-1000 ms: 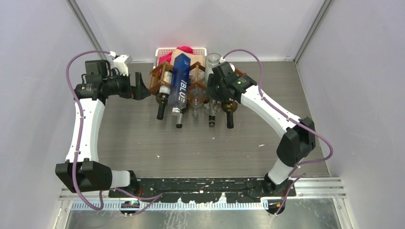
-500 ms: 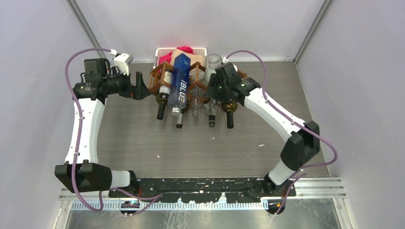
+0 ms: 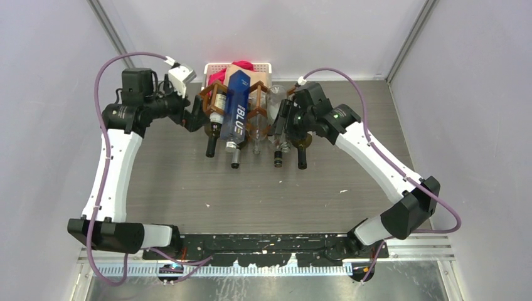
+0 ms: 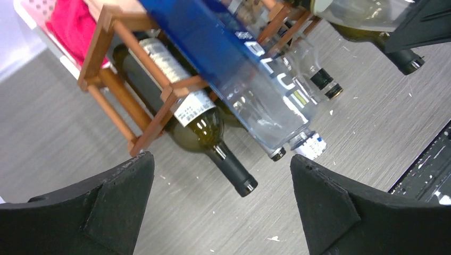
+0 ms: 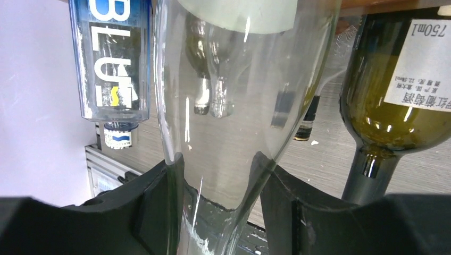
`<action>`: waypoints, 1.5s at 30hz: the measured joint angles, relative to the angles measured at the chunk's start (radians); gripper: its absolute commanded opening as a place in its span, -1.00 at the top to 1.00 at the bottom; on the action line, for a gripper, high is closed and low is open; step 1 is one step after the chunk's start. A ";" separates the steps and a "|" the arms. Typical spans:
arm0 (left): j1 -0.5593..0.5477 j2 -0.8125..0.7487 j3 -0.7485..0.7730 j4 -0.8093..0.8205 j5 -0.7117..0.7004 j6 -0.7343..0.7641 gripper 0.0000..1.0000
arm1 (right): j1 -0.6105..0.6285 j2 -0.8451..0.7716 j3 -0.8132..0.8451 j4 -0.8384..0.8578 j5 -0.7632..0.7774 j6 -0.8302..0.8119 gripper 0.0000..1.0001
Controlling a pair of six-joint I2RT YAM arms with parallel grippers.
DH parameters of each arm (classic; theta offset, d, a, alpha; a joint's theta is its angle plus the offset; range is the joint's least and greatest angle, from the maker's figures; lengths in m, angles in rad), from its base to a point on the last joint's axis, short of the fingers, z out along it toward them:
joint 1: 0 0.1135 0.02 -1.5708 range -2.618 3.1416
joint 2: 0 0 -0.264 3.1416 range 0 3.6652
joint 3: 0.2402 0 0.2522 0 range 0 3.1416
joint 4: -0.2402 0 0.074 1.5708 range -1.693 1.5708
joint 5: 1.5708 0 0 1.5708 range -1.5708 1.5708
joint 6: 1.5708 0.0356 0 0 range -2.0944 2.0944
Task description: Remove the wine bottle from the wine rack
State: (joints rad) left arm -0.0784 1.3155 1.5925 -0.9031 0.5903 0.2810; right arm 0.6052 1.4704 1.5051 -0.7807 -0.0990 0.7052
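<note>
The brown wooden wine rack (image 3: 207, 100) stands at the back of the table with several bottles lying in its cells, necks toward me. My right gripper (image 3: 285, 125) is shut on a clear glass wine bottle (image 5: 234, 79). Its fingers (image 5: 159, 196) press both sides of the bottle's tapering shoulder. The bottle (image 3: 278, 103) is held up above the rack's right side. My left gripper (image 4: 220, 159) hangs open just off the rack's left end (image 4: 159, 114), above the neck of a dark green bottle (image 4: 197, 127), touching nothing.
A tall blue square bottle (image 3: 237, 116) lies across the rack's top. Another green bottle (image 5: 393, 106) with a white label lies right of the clear one. A white basket (image 3: 216, 65) of red cloth stands behind the rack. Grey walls close in on both sides.
My left gripper swung right and closer to the rack's left end, opening a little wider. My right gripper drew toward the front with the clear bottle, and its elbow shifted right.
</note>
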 measured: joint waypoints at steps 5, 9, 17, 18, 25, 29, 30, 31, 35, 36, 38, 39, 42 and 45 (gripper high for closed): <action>-0.084 0.000 0.055 -0.003 -0.011 0.103 -0.99 | -0.018 -0.013 0.008 -0.040 -0.038 0.005 0.99; -0.156 0.000 0.075 -0.013 -0.024 0.206 -0.99 | -0.021 -0.020 0.052 -0.105 -0.072 0.005 0.99; -0.240 -0.056 0.022 0.016 0.004 0.386 -0.99 | -0.020 -0.026 0.180 -0.163 -0.159 0.007 0.99; -0.249 -0.072 0.009 0.020 0.010 0.416 -0.99 | -0.020 -0.030 0.193 -0.167 -0.169 0.010 0.99; -0.365 -0.181 -0.120 0.121 0.030 0.627 -0.99 | -0.020 -0.061 0.257 -0.201 -0.254 0.034 0.99; -0.427 -0.209 -0.180 0.198 0.029 0.741 -0.99 | -0.016 -0.088 0.257 -0.206 -0.298 0.044 0.99; -0.440 -0.209 -0.191 0.222 0.027 0.767 -0.99 | -0.011 -0.093 0.258 -0.209 -0.307 0.045 0.99; -0.449 -0.209 -0.200 0.240 0.025 0.785 -0.99 | -0.006 -0.098 0.258 -0.212 -0.318 0.047 0.99; -0.483 -0.216 -0.263 0.330 0.013 0.866 -0.99 | 0.020 -0.103 0.258 -0.230 -0.359 0.048 0.99; -0.489 -0.222 -0.287 0.352 0.011 0.890 -0.99 | 0.029 -0.103 0.258 -0.235 -0.369 0.047 0.99; -0.501 -0.230 -0.330 0.381 0.002 0.933 -0.99 | 0.045 -0.103 0.258 -0.245 -0.388 0.047 0.99; -0.506 -0.232 -0.346 0.390 -0.003 0.948 -0.99 | 0.051 -0.103 0.258 -0.247 -0.396 0.047 0.99; -0.517 -0.236 -0.375 0.418 -0.031 0.995 -0.99 | 0.073 -0.102 0.258 -0.265 -0.410 0.045 0.99; -0.529 -0.236 -0.378 0.434 -0.050 1.012 -0.99 | 0.105 -0.100 0.258 -0.279 -0.414 0.032 0.99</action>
State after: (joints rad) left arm -0.6079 1.0794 1.2144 -0.4690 0.5400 1.2934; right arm 0.7105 1.3701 1.7634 -1.0595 -0.5125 0.7368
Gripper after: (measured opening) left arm 0.995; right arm 0.584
